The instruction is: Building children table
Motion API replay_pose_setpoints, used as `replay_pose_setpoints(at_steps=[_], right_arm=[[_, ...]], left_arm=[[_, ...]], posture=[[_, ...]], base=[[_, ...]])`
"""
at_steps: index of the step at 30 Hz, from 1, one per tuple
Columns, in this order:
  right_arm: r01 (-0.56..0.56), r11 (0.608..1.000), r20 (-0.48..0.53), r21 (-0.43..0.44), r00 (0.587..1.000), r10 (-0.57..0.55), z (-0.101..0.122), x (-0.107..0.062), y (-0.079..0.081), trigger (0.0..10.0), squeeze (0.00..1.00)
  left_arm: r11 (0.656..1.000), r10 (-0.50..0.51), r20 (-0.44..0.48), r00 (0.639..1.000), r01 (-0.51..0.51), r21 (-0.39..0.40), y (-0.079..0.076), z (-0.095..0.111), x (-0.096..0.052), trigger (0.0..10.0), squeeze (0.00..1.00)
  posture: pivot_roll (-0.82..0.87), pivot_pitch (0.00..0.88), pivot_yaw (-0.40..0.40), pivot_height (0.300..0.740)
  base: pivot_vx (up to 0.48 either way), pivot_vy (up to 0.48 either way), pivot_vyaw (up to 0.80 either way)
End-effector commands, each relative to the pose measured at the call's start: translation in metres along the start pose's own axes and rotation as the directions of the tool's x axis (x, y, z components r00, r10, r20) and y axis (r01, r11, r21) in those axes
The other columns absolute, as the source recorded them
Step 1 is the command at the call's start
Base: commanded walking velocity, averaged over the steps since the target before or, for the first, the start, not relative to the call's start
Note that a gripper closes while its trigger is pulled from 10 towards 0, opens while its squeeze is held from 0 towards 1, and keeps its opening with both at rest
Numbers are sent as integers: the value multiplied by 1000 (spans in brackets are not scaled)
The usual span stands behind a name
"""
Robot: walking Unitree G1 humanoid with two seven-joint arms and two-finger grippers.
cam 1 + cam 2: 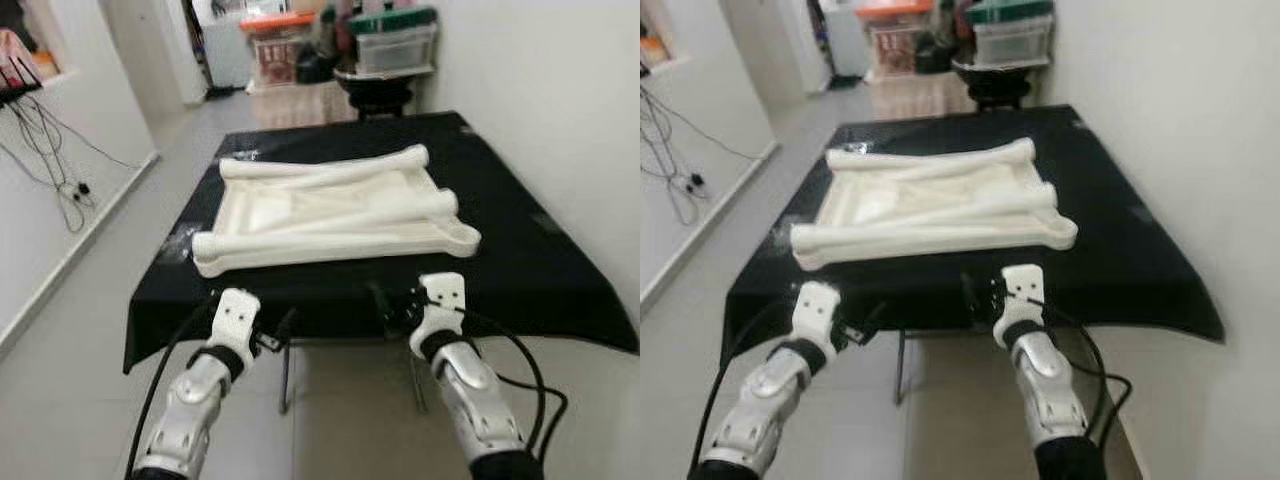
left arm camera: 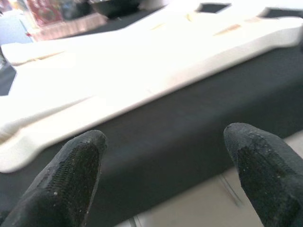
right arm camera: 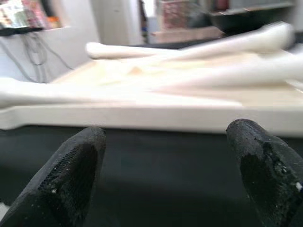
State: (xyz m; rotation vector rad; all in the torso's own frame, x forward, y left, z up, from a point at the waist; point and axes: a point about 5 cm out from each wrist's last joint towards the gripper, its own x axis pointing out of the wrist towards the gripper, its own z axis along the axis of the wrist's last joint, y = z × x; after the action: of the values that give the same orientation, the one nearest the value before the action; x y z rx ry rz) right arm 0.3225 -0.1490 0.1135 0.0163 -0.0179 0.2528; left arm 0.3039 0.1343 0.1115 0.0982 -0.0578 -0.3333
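A white plastic children's table top [image 1: 330, 215] lies flat, underside up, on a table draped in black cloth [image 1: 520, 270]. It sits toward the middle of the cloth, its near long side running close to the near edge, slightly skewed so the left end is nearer that edge. Four white rounded table legs rest on it: two legs toward the far side and two legs toward the near side. One far leg's bulbous end reaches the far right corner of the top.

Left gripper [image 1: 272, 335] is raised in front of the near edge of the cloth, left of centre, just below the overhang. In the left wrist view its black fingers [image 2: 61, 182] are spread wide with nothing between them; the white top shows beyond them, not touched.

Right gripper [image 1: 392, 305] hangs at the near edge, right of centre, also against the black overhang. Right wrist view: black fingers [image 3: 71, 175] parted wide, empty, aimed at the near rim of the white top, apart from it.

Behind the far edge: stacked clear storage boxes, one with an orange lid [image 1: 277, 21], one with a green lid [image 1: 392, 19]. Black cables [image 1: 50, 150] hang on the left wall.
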Motion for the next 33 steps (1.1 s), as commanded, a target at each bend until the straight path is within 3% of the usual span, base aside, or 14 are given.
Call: replay_pose_setpoints(at_steps=[1,6,10,14,18,21,33], right_arm=[[-42,999,20,17,999,42,4,4,10,10000,0],[-55,998,55,34,997,53,10,6,10,10000,0],[-40,996,163,73,986,28,31,9,2,10000,0],[-106,993,222,-52,968,115,60,18,2,10000,0],[-140,980,220,-141,961,169,68,22,8,10000,0],[-169,974,237,-153,950,202,77,23,15,10000,0],[-230,942,129,-245,955,267,65,21,24,10000,0]], left_arm=[[1000,24,-28,999,-23,6,7,-4,-3,10000,0],[999,-24,-5,1000,24,32,2,3,-1,10000,0],[999,-39,36,999,38,31,0,16,2,10000,0],[1000,-25,90,996,24,17,5,35,7,10000,0],[1000,-11,91,996,11,5,8,36,8,10000,0],[1000,3,67,998,-1,-19,7,29,6,10000,0],[997,18,3,1000,-17,-77,-1,15,1,10000,0]], posture=[[-106,0,60,740],[-108,0,60,740],[-108,0,69,740],[-109,0,76,740],[-106,0,74,740],[-103,0,69,740],[-105,0,68,740]], base=[[382,0,0],[377,0,0],[374,0,0],[364,0,0],[363,0,0],[360,0,0],[282,0,0]])
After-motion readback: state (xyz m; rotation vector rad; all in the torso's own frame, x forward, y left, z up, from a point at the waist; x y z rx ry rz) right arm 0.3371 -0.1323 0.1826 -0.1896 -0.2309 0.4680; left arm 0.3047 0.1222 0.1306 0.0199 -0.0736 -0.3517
